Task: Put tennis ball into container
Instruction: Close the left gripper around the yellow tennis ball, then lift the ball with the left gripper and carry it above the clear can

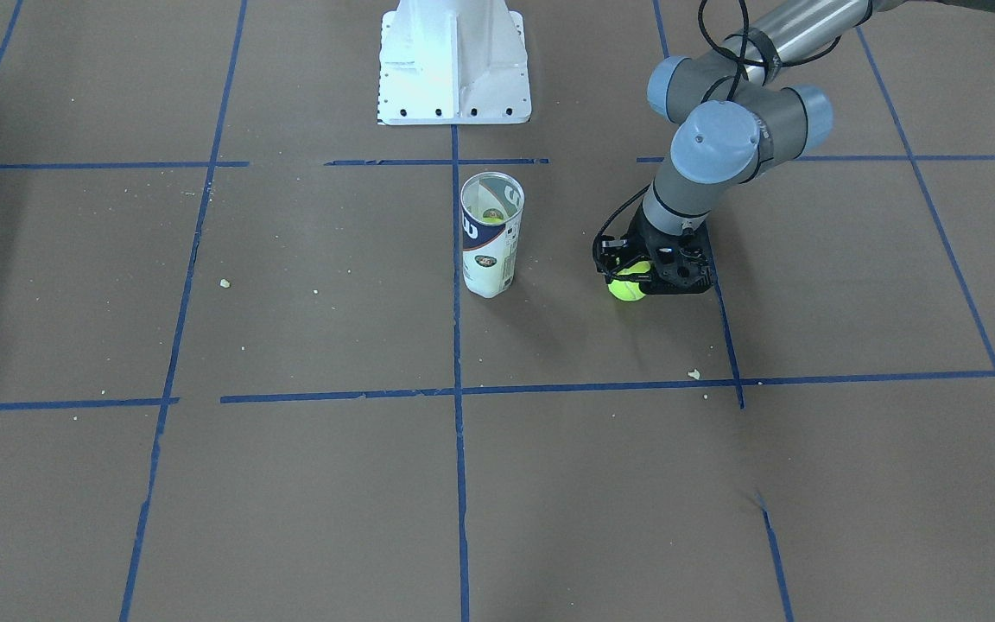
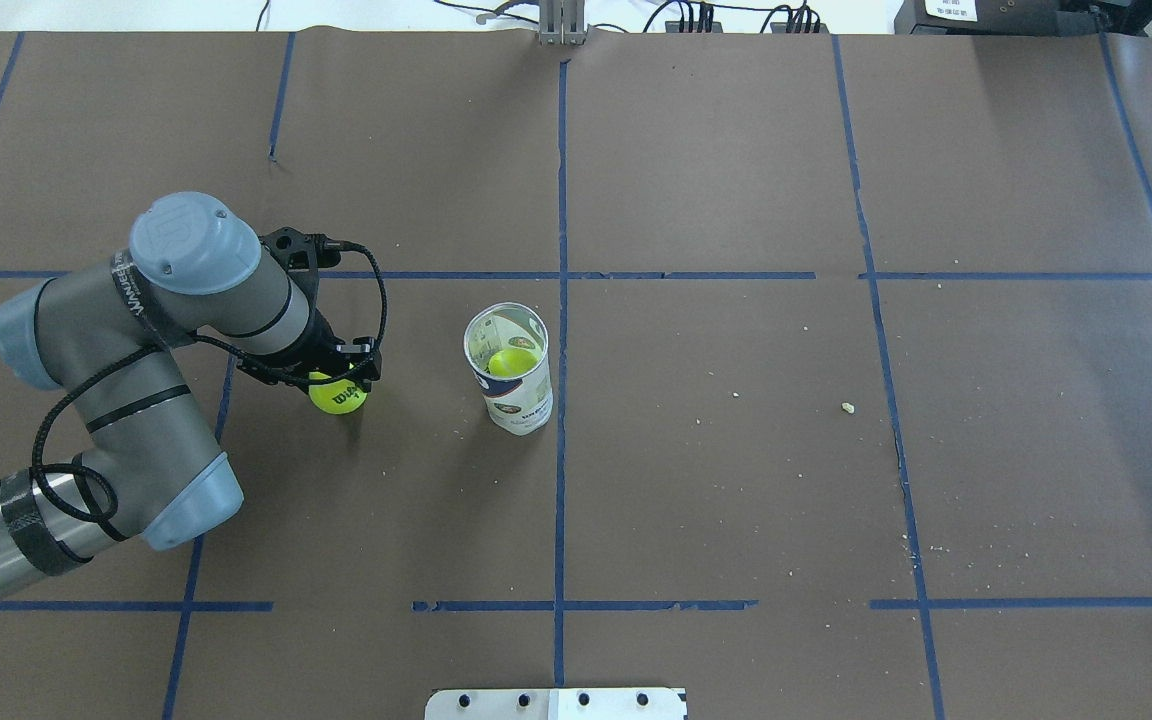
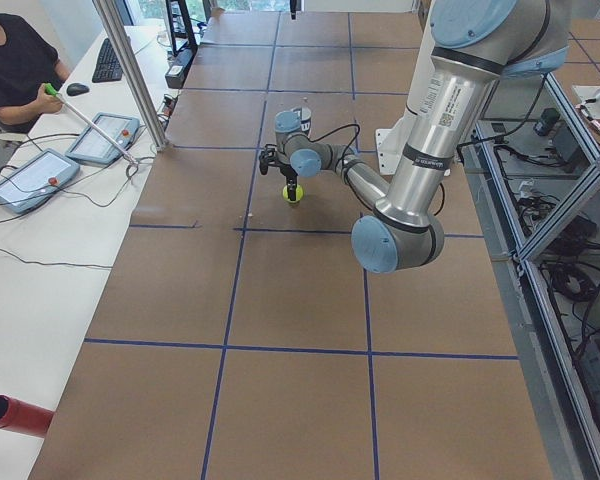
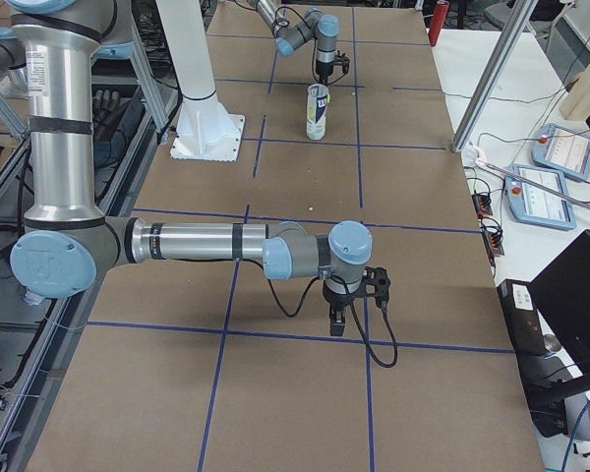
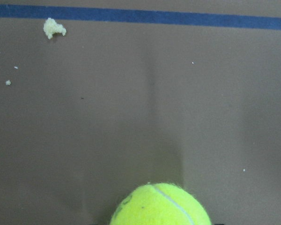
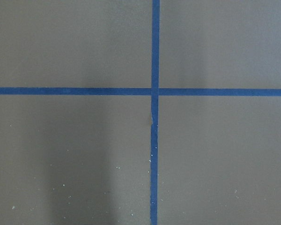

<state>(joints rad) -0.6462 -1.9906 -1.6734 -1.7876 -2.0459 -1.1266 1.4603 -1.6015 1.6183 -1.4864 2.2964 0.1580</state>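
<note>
Closing around the tennis ball point(image 1: 627, 288), still fairly wide, the left gripper point(image 1: 632, 276) is seen in the front-facing view, pointed down at the table point(image 1: 290, 501). The container point(image 1: 491, 238) is stood upright beside a blue tape line point(image 1: 457, 345), well apart from the first ball. A second ball point(image 1: 492, 216) is seen through its clear wall.

From overhead, the first ball is seen between the dark fingers with dark print turned up. The container's mouth is open, and the second ball is seen lying inside it.

From the left side, the first ball is seen low over the table. Whether it is touching the paper cannot be told.

From the right side, the right gripper point(image 4: 340, 317) is seen pointed down near a tape line, far from the container. How wide it is spread cannot be told.

On the left wrist camera, only the ball's top is caught at the lower edge, and a pale crumb point(image 5: 54, 27) lies beside a tape line.

On the right wrist camera, a tape crossing point(image 6: 154, 91) is shown.
</note>
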